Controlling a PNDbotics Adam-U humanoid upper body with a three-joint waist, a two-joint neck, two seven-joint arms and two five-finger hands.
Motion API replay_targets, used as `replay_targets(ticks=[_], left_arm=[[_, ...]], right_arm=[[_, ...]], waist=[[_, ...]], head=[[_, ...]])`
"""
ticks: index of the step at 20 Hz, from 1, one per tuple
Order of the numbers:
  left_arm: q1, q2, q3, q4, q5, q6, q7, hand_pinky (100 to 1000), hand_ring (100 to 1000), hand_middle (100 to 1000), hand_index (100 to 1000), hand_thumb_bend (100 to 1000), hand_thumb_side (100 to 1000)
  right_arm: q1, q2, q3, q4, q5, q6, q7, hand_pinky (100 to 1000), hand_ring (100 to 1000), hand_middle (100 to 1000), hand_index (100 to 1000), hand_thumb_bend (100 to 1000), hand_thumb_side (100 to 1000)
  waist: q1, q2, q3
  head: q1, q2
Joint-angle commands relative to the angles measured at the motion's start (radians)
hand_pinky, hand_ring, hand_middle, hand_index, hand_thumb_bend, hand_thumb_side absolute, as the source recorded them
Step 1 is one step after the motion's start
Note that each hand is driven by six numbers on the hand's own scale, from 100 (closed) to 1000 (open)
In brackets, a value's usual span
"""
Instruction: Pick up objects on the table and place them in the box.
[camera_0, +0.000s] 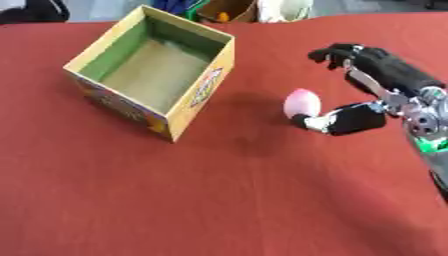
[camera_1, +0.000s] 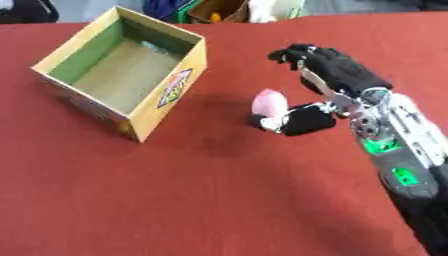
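A pink, egg-shaped object (camera_0: 302, 102) lies on the red tabletop, just right of the box. The open cardboard box (camera_0: 207, 80) has yellow outer walls, a green inner lining and a bare brown floor; it looks empty. My right hand (camera_0: 385, 75) comes in from the right and is open around the pink object. Its thumb (camera_0: 337, 121) lies at the object's lower right side, touching or nearly touching it. The fingers (camera_0: 337, 52) arch above and behind the object, apart from it. No left hand shows in either view.
The red table (camera_0: 219, 200) stretches wide in front of the box and the hand. Beyond the far edge there are a brown box (camera_0: 229, 10), a white bag (camera_0: 284, 9) and dark items.
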Motion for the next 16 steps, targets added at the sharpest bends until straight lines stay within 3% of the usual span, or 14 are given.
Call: replay_targets(ticks=[1, 16], left_arm=[[-0.006, 0.004, -0.003, -0.008, 0.005, 0.0, -0.004, 202, 252, 236, 336, 100, 483], [-0.004, 0.003, -0.004, -0.008, 0.006, 0.001, -0.006, 204, 252, 237, 337, 100, 484]], right_arm=[[-0.029, -0.026, 0.011, 0.017, 0.015, 0.027, 0.012, 629, 779, 815, 936, 571, 563], [-0.099, -0.003, 0.071, 0.23, 0.048, 0.039, -0.031, 628, 774, 814, 932, 528, 520]], waist=[[-0.001, -0.02, 0.003], [-0.001, -0.024, 0.011]], head=[[-0.006, -0.015], [-0.014, -0.023]])
